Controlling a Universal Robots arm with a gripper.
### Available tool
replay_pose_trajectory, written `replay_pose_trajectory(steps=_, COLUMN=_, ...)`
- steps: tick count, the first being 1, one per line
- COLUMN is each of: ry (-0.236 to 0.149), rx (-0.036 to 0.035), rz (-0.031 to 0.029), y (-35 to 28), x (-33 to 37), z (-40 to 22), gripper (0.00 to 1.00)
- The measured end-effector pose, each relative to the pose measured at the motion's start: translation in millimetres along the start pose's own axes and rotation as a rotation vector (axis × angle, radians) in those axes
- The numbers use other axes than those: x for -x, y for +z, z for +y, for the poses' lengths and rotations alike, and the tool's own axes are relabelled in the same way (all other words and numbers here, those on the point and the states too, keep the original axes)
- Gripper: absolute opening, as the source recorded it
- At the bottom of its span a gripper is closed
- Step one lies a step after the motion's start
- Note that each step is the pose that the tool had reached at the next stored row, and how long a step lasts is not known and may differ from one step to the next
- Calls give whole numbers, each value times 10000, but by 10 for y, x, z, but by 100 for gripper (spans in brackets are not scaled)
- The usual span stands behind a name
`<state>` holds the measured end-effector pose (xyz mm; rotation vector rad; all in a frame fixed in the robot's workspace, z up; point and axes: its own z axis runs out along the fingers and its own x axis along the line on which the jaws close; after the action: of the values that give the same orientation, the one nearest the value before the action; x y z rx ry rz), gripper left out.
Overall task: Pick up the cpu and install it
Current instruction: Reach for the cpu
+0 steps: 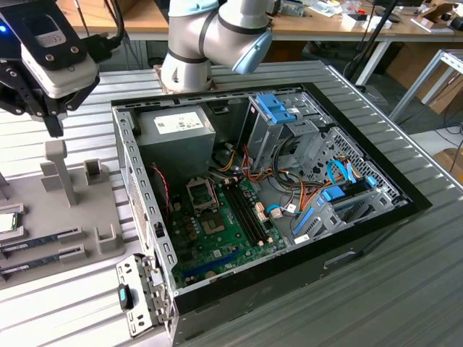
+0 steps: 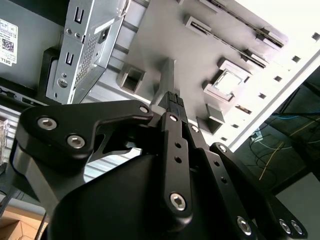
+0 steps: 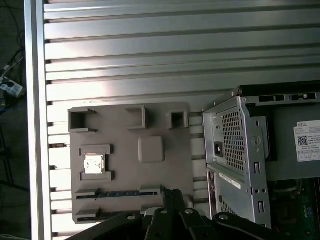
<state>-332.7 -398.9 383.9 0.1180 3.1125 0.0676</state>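
Observation:
The cpu [image 3: 94, 164] is a small square chip with a shiny metal top. It lies in a square holder on the grey fixture plate [image 3: 165, 175], at the exterior view's left edge [image 1: 6, 221] and in the second wrist view [image 2: 230, 83]. My gripper [image 1: 54, 124] hangs above the plate's upright post, off to one side of the cpu and well above it. Its black fingers [image 2: 172, 100] are shut with nothing between them. The motherboard's socket [image 1: 202, 192] sits inside the open computer case [image 1: 362, 238].
Memory sticks [image 1: 40, 238] lie in slots on the plate beside the cpu. An upright post [image 1: 59, 170] and small blocks stand on the plate. The grey power supply [image 1: 177, 130], drive cages and cables fill the case. All rests on a ribbed metal table [image 3: 150, 45].

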Motion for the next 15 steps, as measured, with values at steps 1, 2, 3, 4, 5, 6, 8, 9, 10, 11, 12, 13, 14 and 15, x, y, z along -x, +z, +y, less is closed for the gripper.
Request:
replay_pose_trajectory(steps=1, ry=0, rx=0, rz=0, y=1, x=-15, z=-1, gripper=11)
replay_pose_trajectory(steps=2, ry=0, rx=0, rz=0, y=1, x=-26, z=-2, gripper=11)
replay_pose_trajectory(steps=3, ry=0, rx=0, rz=0, y=1, x=-38, z=-3, gripper=11)
replay_pose_trajectory(steps=4, ry=0, rx=0, rz=0, y=2, x=-54, z=-4, gripper=11)
replay_pose_trajectory(steps=5, ry=0, rx=0, rz=0, y=2, x=-64, z=-5, gripper=11)
replay_pose_trajectory(steps=6, ry=0, rx=0, rz=0, y=2, x=-74, z=-6, gripper=11)
replay_pose_trajectory(steps=8, ry=0, rx=0, rz=0, y=3, x=-95, z=-8, gripper=11)
replay_pose_trajectory(steps=9, ry=0, rx=0, rz=-1, y=3, x=-107, z=-8, gripper=11)
replay_pose_trajectory(steps=10, ry=0, rx=0, rz=0, y=3, x=-116, z=-9, gripper=11)
replay_pose_trajectory(steps=11, ry=0, rx=0, rz=0, y=4, x=-125, z=-10, gripper=11)
replay_pose_trajectory(steps=12, ry=0, rx=0, rz=0, y=4, x=-135, z=-10, gripper=11)
replay_pose_trajectory(steps=13, ry=0, rx=1, rz=-1, y=5, x=-147, z=-11, gripper=11)
replay_pose_trajectory(steps=14, ry=0, rx=0, rz=0, y=5, x=-157, z=-12, gripper=11)
replay_pose_trajectory(steps=15, ry=0, rx=1, rz=-1, y=6, x=-176, z=-14, gripper=11)
